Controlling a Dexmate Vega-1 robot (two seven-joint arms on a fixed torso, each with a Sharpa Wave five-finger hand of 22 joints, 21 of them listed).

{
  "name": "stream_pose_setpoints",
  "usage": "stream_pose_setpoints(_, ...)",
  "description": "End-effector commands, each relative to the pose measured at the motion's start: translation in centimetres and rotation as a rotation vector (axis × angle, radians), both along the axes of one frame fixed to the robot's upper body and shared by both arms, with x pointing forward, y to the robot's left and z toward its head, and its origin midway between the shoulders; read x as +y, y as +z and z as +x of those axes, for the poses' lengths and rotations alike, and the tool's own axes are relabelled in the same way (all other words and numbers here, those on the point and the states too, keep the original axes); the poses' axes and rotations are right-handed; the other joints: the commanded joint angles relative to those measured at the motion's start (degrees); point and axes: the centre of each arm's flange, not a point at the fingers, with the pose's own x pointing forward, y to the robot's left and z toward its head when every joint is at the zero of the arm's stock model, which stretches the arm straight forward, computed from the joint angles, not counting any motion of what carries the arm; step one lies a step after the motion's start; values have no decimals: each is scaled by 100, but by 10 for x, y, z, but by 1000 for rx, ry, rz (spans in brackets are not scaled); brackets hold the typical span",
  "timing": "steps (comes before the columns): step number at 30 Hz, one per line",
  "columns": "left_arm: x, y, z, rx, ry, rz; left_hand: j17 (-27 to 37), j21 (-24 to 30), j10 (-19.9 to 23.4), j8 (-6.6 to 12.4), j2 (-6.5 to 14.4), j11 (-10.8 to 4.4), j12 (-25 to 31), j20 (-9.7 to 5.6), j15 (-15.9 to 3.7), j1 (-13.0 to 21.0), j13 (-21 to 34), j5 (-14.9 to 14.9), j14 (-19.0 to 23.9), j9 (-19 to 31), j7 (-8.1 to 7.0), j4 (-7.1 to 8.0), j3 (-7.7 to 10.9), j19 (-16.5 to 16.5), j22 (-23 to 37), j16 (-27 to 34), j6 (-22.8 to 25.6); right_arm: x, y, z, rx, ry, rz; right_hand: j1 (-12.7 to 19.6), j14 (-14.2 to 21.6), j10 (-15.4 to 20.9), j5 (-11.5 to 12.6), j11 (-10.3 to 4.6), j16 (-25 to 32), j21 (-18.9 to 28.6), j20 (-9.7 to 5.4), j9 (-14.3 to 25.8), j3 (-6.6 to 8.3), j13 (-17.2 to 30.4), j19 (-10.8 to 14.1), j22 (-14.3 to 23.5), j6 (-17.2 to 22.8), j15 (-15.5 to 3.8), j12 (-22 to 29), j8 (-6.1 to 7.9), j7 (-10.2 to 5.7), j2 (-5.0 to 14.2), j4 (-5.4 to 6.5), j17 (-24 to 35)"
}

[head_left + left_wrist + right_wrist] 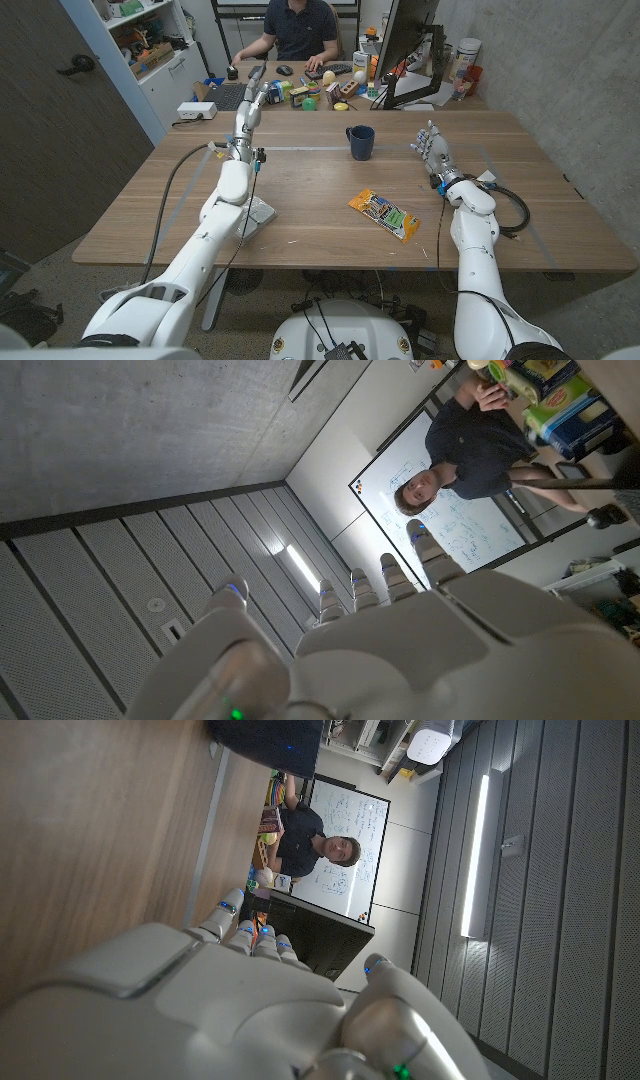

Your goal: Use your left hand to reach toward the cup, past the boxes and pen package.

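In the upper left of the head frame, the left hand [255, 92] is seen raised above the table's far edge, at the end of an arm stretched from the lower left corner. Nothing is held; the fingers are extended and slightly apart, pointing up and away toward the second table behind. In the left wrist view the same hand [400, 630] is shown from behind, fingertips [419, 538] spread against ceiling and whiteboard, with nothing gripped.

The cup [360, 141], dark blue with a handle, is found right of that hand, in the upper middle of the frame, upright on the wooden table [300, 215], well apart from the hand. The pen package [385, 214], orange-yellow and flat, is noted lower, at frame centre right, nearer the front edge. A pale grey flat object [256, 213] is partly hidden beside the left forearm; what it is cannot be told.

At right of frame, the right hand [432, 150] is held well above the table, fingers apart, empty. It is shown from behind in its wrist view [210, 1000], likewise holding nothing.

Across the top of the frame, a second table with small coloured items [325, 95] and a monitor [408, 45] is recorded, with a seated person [298, 30] behind it.
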Motion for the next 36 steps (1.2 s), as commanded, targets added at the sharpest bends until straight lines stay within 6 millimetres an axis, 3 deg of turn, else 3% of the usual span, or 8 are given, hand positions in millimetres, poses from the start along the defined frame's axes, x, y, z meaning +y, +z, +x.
stream_pose_setpoints(1,-55,57,-9,-283,153,171,22,-80,-287,-52,-58,-25,-48,115,11,-31,10,-13,-183,14,-18,7,-56,-69,29,-87,-240,-5,-9,-5,-7,2,19,-9,-331,-25,44,-5,34,-9,-117,25,30,26,-186,30,-50,9,42,35,15,644,3,16)
stream_pose_setpoints(12,-106,96,-19,-503,281,322,28,-165,-513,-64,-67,-54,-39,200,-5,-58,11,-16,-352,18,-21,9,-109,-125,35,-180,-429,-11,-18,-6,0,3,48,-11,-328,-8,45,-8,32,-18,-110,24,23,26,-178,30,-35,7,47,39,16,635,2,16)
stream_pose_setpoints(18,-124,113,-21,-566,336,387,19,-161,-360,-18,-52,-91,60,94,-127,-1,7,-4,-234,30,-23,-33,-117,37,29,-161,-450,-16,-20,-7,1,0,61,-12,-321,-4,45,-10,33,-27,-102,24,17,26,-179,30,-16,13,46,45,19,630,2,15)
stream_pose_setpoints(23,-136,126,-19,-581,366,432,15,-175,-330,10,-42,-69,73,172,-137,43,5,2,-203,37,-22,-62,-112,74,25,-162,-420,-19,-21,-8,-1,-3,63,-14,-310,9,45,-10,35,-29,-100,24,13,26,-171,30,-5,19,50,48,19,626,2,14)
stream_pose_setpoints(29,-150,140,-12,-573,403,513,9,-213,-285,64,-30,-73,86,373,-139,131,-2,6,-183,48,-23,-127,-108,159,18,-185,-342,-22,-23,-10,-2,-8,65,-15,-304,19,46,3,36,-34,-96,24,8,25,-167,30,0,25,53,48,15,623,1,14)
stream_pose_setpoints(36,-169,147,-1,-531,435,630,7,-229,-283,77,-31,-100,84,431,-139,161,-5,7,-206,51,-23,-150,-109,188,15,-205,-316,-26,-26,-13,1,-17,79,-15,-303,23,47,-1,33,-39,-77,24,3,25,-163,30,4,38,52,47,20,620,0,13)
